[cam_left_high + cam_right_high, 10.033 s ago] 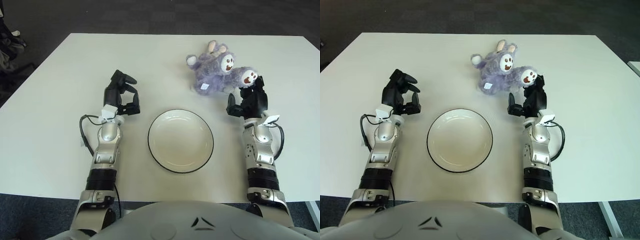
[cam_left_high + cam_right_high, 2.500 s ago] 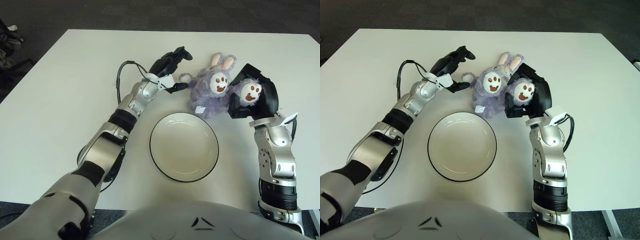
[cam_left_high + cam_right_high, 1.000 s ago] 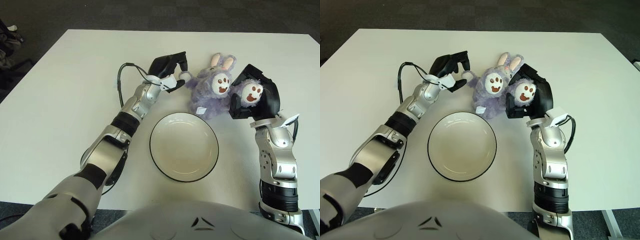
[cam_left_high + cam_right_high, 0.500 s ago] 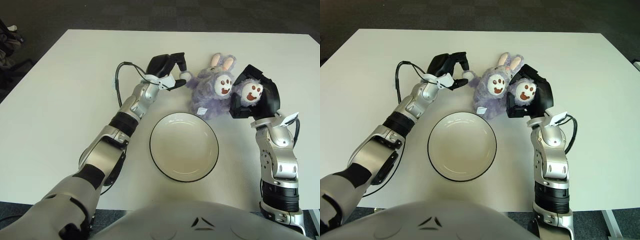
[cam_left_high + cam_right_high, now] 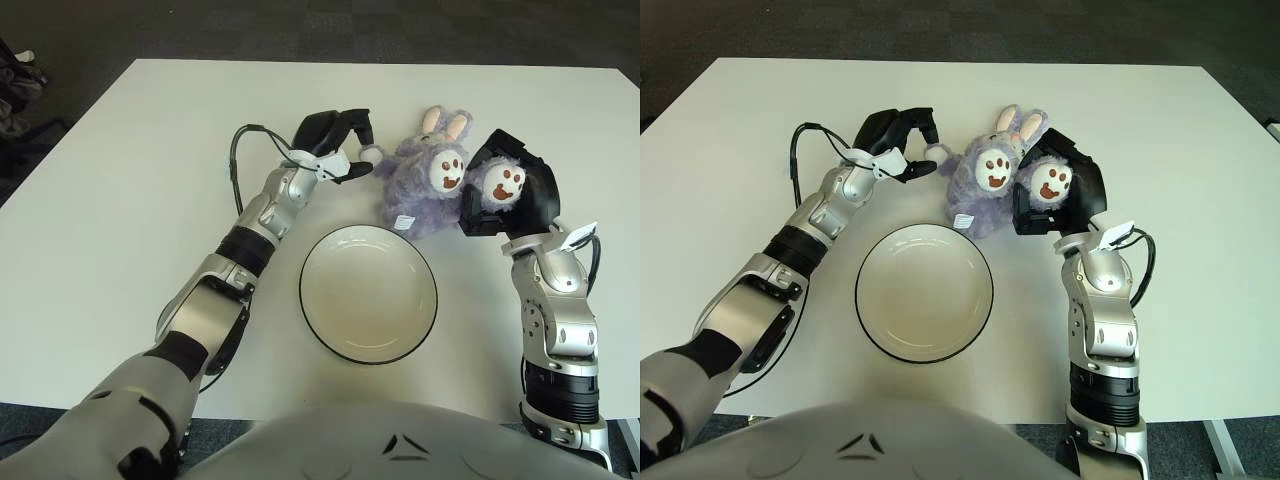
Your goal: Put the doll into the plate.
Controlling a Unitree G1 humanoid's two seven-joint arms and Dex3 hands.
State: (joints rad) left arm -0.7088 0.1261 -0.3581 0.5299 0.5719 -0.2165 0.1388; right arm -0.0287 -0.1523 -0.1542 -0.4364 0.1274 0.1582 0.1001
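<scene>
White bench (image 5: 120,150) carries our empty plate (image 5: 368,292) near its front. Just behind the plate lies the purple doll (image 5: 440,185); our right hand (image 5: 515,195) cups its right side, our left hand (image 5: 335,145) pinches its left paw.

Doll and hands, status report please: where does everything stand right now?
Right hand shut on doll, right side. Left hand pinching its left paw. Doll on table, behind plate; plate bare. Nothing in the way.
</scene>
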